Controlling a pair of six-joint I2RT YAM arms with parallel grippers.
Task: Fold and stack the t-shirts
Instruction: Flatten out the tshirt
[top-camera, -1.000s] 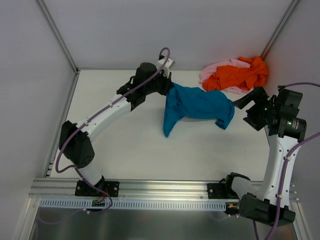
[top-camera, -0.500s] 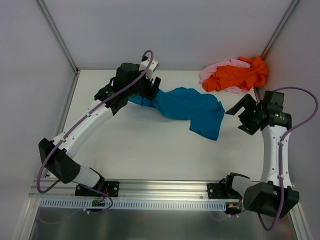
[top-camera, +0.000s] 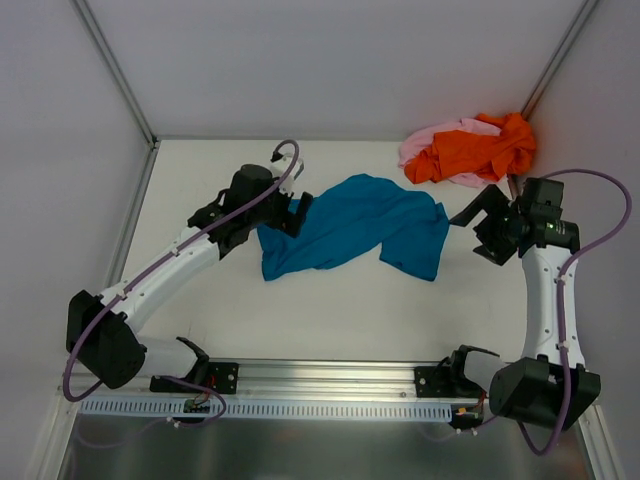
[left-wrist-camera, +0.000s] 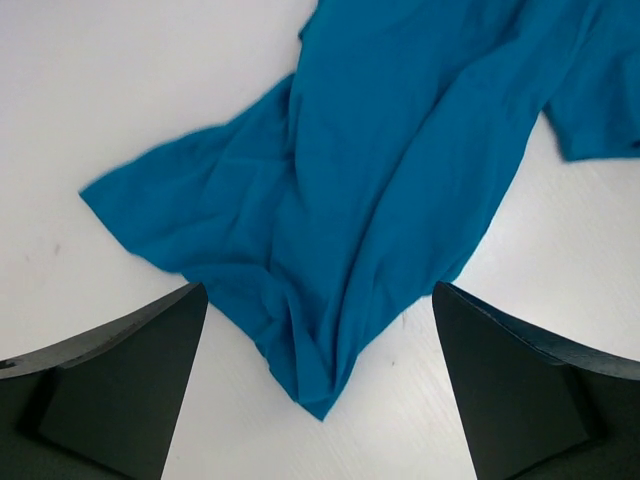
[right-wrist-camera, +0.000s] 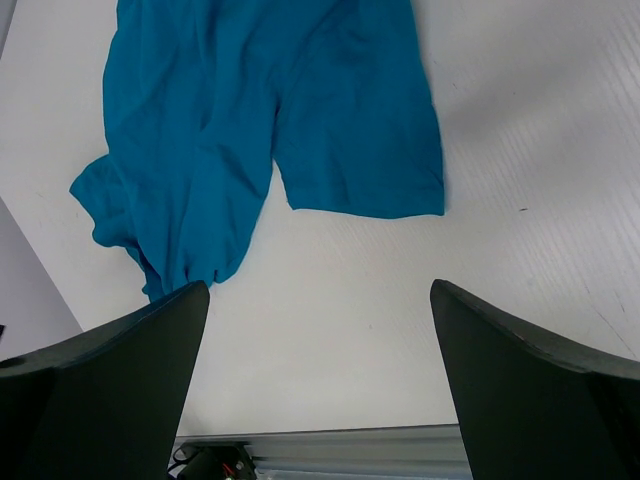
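Left pincer (top-camera: 295, 212) stands wide open and empty at the left edge of the teal shirt (top-camera: 350, 230), with a crumpled corner lying beneath the gap between its fingers. The right pincer (top-camera: 478, 232), also open and empty, hovers just off the shirt's right end. The shirt lies rumpled on the counter (top-camera: 330, 310), so the step is probably spreading it flat: pinch a single layer at each outer corner and draw apart evenly. Beyond the teal shirt's far right end, the orange shirt (top-camera: 475, 150) rests on the pink shirt (top-camera: 430, 140).
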